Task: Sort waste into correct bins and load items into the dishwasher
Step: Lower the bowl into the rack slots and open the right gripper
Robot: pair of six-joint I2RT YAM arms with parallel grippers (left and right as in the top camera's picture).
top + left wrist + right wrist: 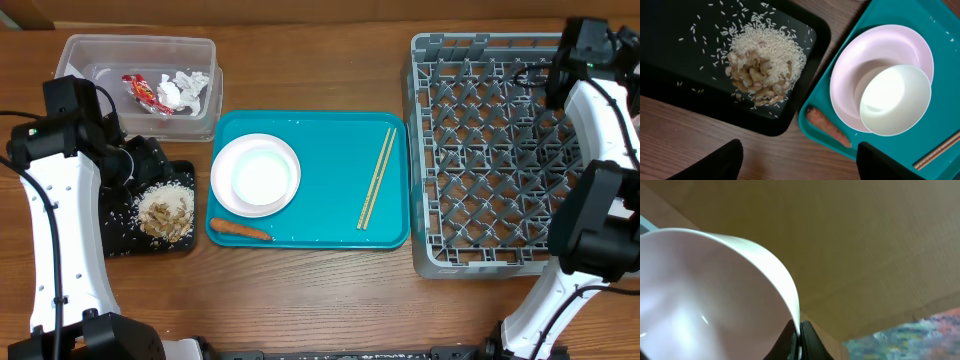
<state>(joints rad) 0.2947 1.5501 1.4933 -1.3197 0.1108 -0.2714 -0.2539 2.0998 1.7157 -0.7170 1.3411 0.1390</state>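
Observation:
My left gripper [152, 162] hangs open and empty by the black tray [120, 240]; in the left wrist view its fingertips [800, 160] frame bare wood between that tray [670, 65] and the teal tray. Rice and beige scraps [165, 212] [762, 65] lie in the black tray. The carrot piece [240, 229] [827, 127] lies in the teal tray's near left corner. A white plate [255, 174] [860, 60] carries a small bowl [895, 100]. Chopsticks [377, 178] lie to its right. My right gripper [553, 85] [800, 330] is shut on a white dish's rim [705, 295] up facing the brown cardboard.
The clear tub [100, 50] at the back left holds the red wrapper [145, 92] and crumpled white paper [185, 90]. The teal tray [330, 160] sits mid-table between black tray and rack. Brown cardboard stands behind the table.

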